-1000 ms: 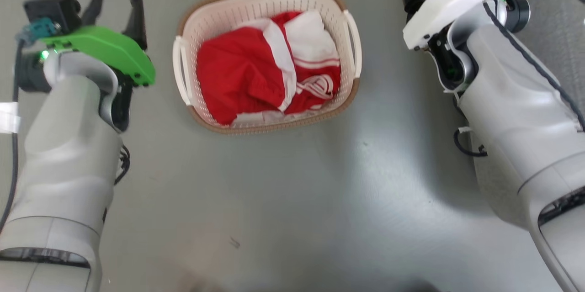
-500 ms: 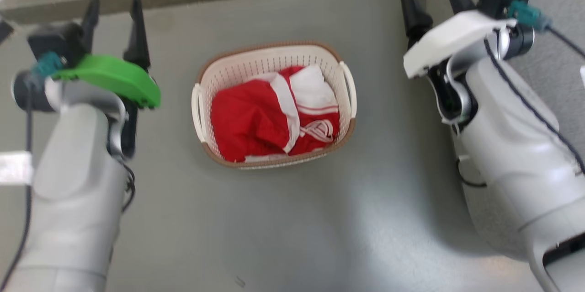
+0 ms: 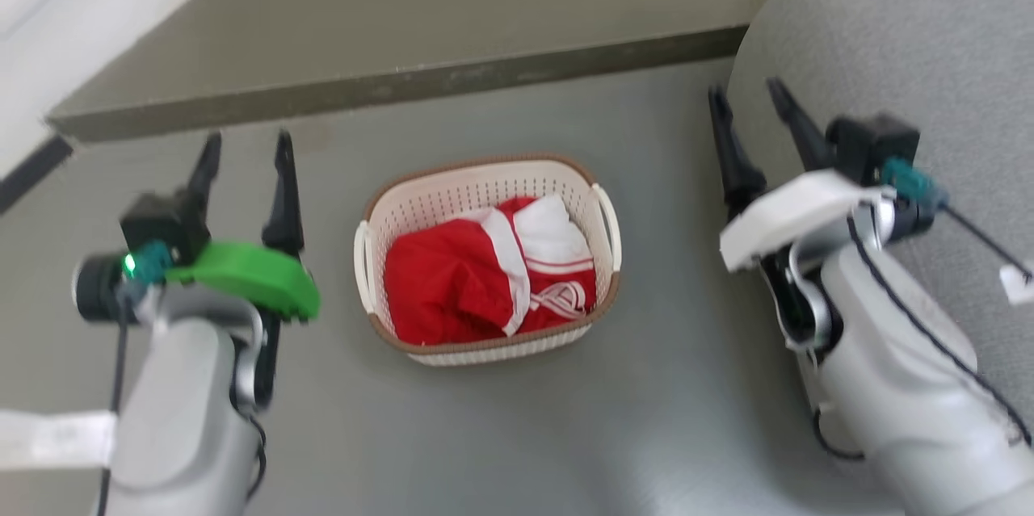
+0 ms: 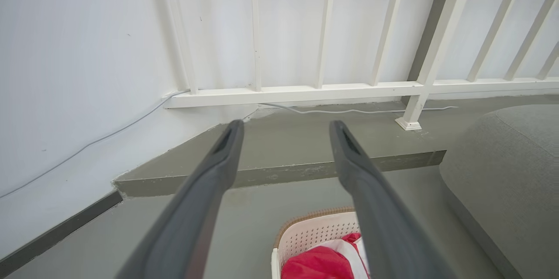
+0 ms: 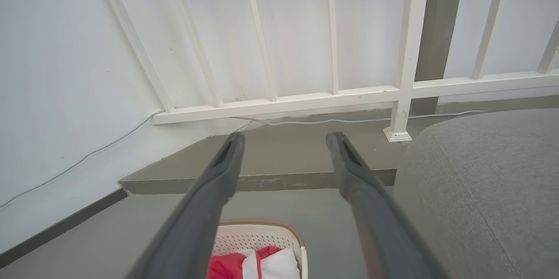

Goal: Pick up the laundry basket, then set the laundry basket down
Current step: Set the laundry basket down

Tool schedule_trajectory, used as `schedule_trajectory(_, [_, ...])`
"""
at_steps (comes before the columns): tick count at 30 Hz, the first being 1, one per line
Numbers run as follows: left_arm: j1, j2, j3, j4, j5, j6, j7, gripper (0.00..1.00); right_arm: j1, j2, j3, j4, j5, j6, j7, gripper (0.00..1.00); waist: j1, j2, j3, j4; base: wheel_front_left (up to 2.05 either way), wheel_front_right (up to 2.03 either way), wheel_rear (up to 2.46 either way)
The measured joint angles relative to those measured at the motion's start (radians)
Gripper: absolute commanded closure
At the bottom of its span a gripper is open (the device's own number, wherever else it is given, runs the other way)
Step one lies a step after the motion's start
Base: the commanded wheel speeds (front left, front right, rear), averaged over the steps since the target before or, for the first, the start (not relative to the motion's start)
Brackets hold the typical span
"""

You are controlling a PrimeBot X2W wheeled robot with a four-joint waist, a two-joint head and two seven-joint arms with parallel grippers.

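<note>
The laundry basket (image 3: 477, 191) has its bottom hidden under red and white clothes (image 3: 452, 294). Each wrist view cuts it off at the lower edge, and a dark finger (image 4: 375, 209) covers part of it. The grey cushion (image 3: 888, 31) on the right runs out of view.

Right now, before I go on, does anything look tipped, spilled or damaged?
Nothing stands out. The laundry basket sits upright on the floor, red and white clothes all inside, nothing spilled. The left claw and right claw hang open either side, touching nothing.
</note>
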Motion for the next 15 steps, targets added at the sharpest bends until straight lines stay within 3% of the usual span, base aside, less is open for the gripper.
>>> schedule_trajectory(15, [0.266,-0.012,-0.023,-0.119,0.033,0.031,0.0,0.0,0.254,-0.002,-0.03,-0.086,-0.033,-0.019,0.0,0.0,0.0,0.0001,-0.121,-0.001,0.0,0.0,0.0])
